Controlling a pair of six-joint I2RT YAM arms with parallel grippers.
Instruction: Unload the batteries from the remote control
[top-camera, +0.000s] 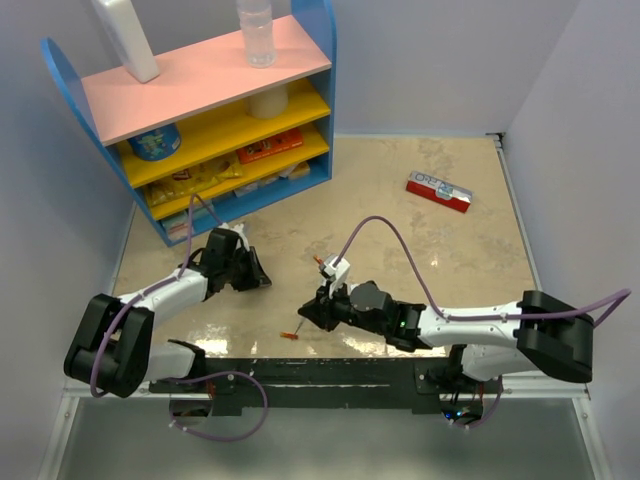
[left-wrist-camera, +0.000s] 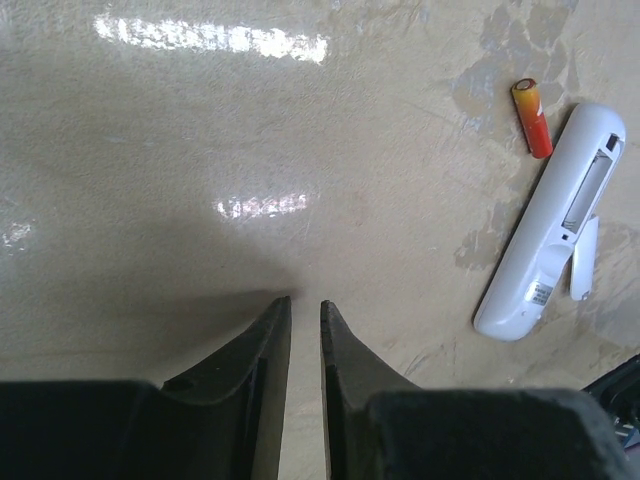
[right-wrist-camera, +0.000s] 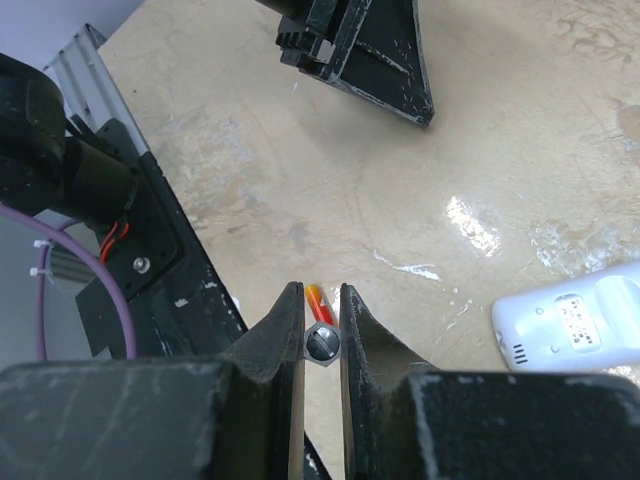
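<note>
The remote control (left-wrist-camera: 540, 240), a slim bar of smooth white plastic with its bay uncovered, lies on the glossy marbled desk (left-wrist-camera: 200, 150). Its small white cover (left-wrist-camera: 583, 260) lies against its side, and one red-orange cylindrical battery (left-wrist-camera: 531, 118) just beside its end. The left claw (left-wrist-camera: 303, 312) hangs low over the desk, its black tapered fingers almost clenched on nothing; the right claw (right-wrist-camera: 320, 288) is clenched to a thin slit, where the other battery (right-wrist-camera: 318, 300) is held above the desk.

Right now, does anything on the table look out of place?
Nothing damaged. The remote control lies back-up, bay empty, its cover loose alongside and one battery beside it. The second battery is held up near the table's front edge by the right gripper.
</note>
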